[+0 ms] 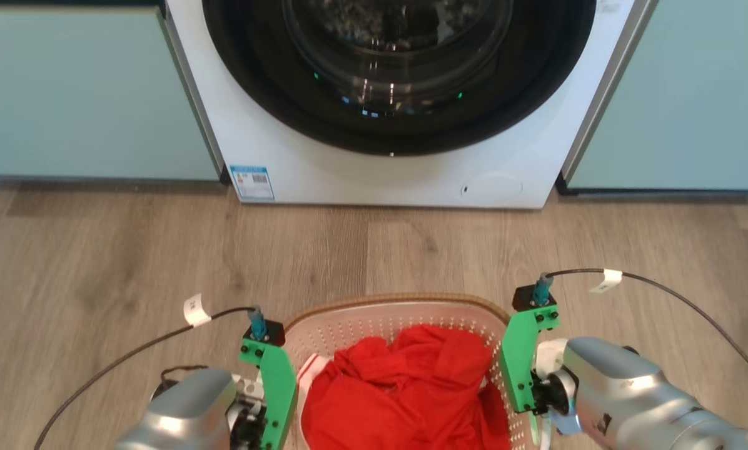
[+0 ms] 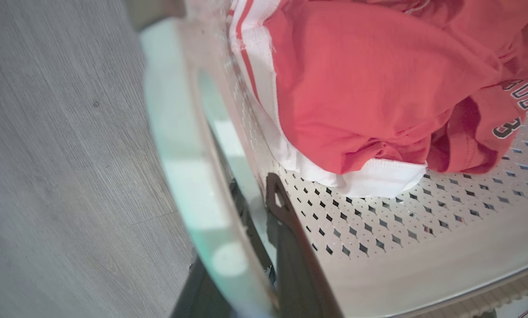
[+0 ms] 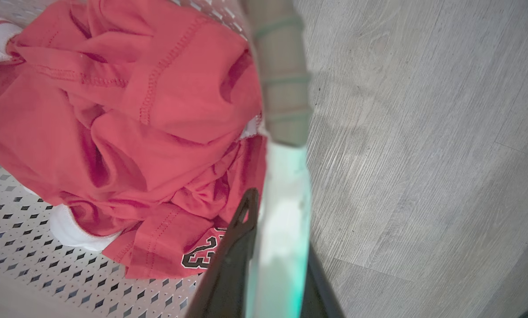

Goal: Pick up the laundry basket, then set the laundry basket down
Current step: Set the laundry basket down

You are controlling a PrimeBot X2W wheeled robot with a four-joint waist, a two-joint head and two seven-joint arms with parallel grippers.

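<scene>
The laundry basket lies squarely between both hands. The left hand is clamped on the basket's left handle and the right hand on its right handle, so both are equally near.

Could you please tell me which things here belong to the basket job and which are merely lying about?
Part of the job:
- laundry basket
- left pincer and right pincer, each shut on one side of the basket

Just lying about:
- red garment inside the basket
- washing machine
- cabinets
- wooden floor
</scene>
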